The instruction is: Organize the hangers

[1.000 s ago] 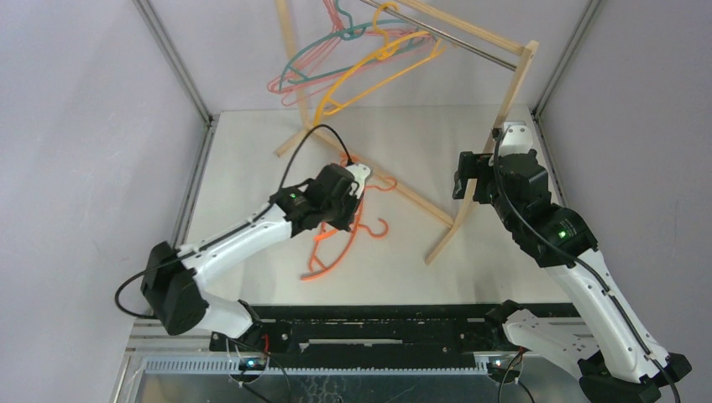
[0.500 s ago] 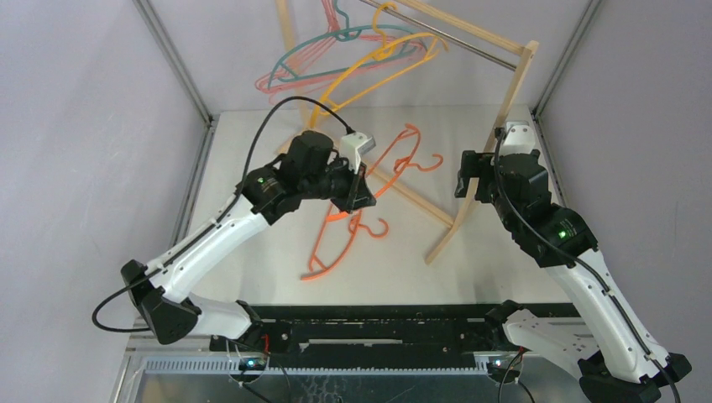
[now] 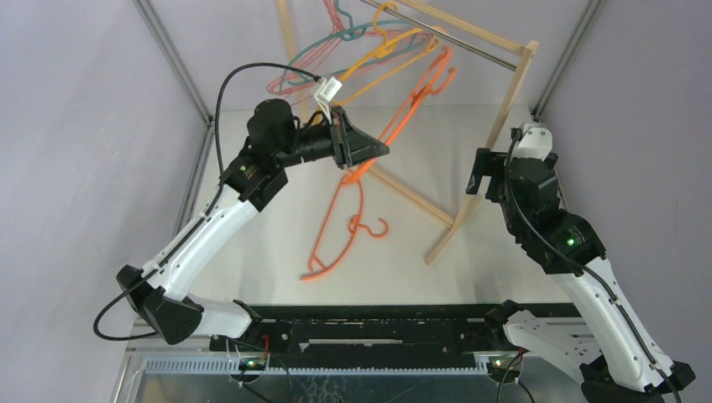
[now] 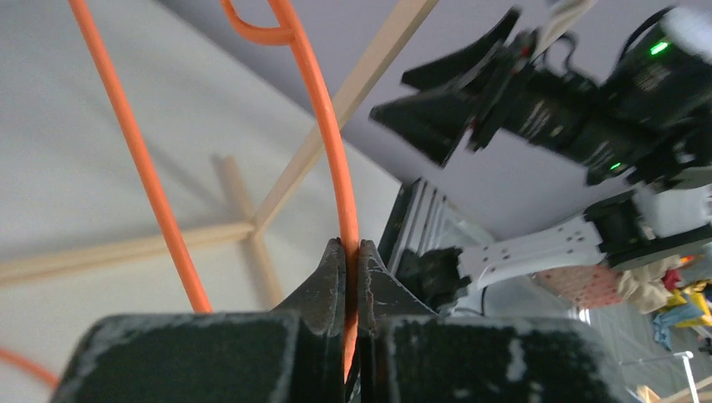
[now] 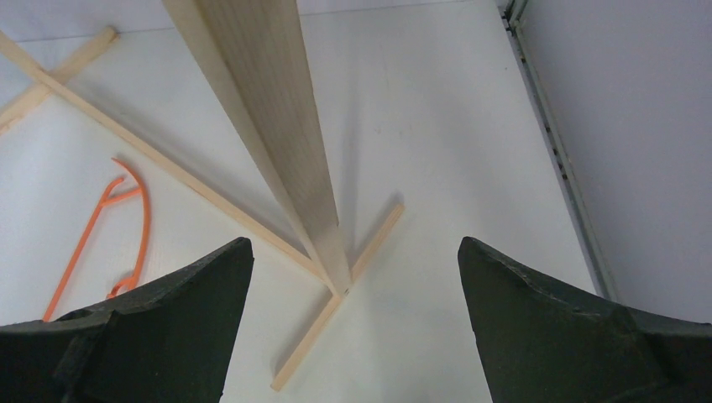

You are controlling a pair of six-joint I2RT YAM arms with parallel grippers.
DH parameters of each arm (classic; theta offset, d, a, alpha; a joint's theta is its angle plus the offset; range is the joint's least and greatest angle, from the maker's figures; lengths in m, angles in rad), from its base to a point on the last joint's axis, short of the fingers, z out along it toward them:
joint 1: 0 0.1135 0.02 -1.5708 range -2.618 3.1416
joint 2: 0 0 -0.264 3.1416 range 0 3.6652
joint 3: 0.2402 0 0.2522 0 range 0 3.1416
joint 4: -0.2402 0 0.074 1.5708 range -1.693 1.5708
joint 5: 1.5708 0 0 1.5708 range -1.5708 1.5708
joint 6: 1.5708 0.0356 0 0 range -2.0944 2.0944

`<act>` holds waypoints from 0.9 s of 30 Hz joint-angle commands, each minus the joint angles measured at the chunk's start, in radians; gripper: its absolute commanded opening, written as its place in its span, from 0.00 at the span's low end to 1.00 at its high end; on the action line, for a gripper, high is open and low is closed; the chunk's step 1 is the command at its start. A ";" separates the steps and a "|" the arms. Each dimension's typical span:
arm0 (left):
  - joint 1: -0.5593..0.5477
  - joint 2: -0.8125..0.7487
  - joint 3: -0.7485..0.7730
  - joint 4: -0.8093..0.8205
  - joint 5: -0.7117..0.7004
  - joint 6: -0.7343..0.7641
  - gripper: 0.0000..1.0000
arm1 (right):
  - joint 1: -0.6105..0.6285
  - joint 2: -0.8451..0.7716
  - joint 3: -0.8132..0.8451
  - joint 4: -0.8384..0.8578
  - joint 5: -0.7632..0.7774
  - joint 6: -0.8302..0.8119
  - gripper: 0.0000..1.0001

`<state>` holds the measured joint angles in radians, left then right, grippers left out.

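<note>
Near rack rod, left end effector (image 3: 379,152) raised, gripping orange hanger (image 3: 416,94)

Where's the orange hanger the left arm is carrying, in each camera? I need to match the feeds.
Top external: the carried orange hanger slants from the left gripper up to the metal rod, centre top.
Left wrist: its wire rises from between the shut fingers, centre.
Right wrist: not in view; only the orange hanger lying on the table, lower left.
Shared landmark: the wooden rack.
</note>
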<state>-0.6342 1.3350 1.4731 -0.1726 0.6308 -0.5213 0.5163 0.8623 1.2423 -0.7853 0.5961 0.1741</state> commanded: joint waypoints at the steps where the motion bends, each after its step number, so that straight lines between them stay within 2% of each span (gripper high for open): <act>1: 0.013 0.052 0.136 0.288 0.111 -0.145 0.00 | -0.010 -0.003 -0.007 0.034 0.026 0.016 1.00; 7: 0.026 0.134 0.209 0.404 0.144 -0.256 0.00 | -0.013 0.006 -0.007 0.039 0.026 0.005 1.00; 11: 0.030 0.158 0.215 0.410 0.135 -0.264 0.00 | -0.018 0.003 -0.007 0.036 0.027 -0.001 1.00; 19: 0.032 0.153 0.145 0.418 0.139 -0.258 0.00 | -0.031 0.005 -0.007 0.026 0.023 0.008 1.00; 27: 0.039 0.109 0.064 0.502 0.147 -0.269 0.00 | -0.035 0.008 -0.030 0.035 0.003 0.006 1.00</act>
<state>-0.6048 1.5032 1.5448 0.2363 0.7662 -0.7795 0.4904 0.8711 1.2148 -0.7795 0.6014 0.1738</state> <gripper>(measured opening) 0.026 1.000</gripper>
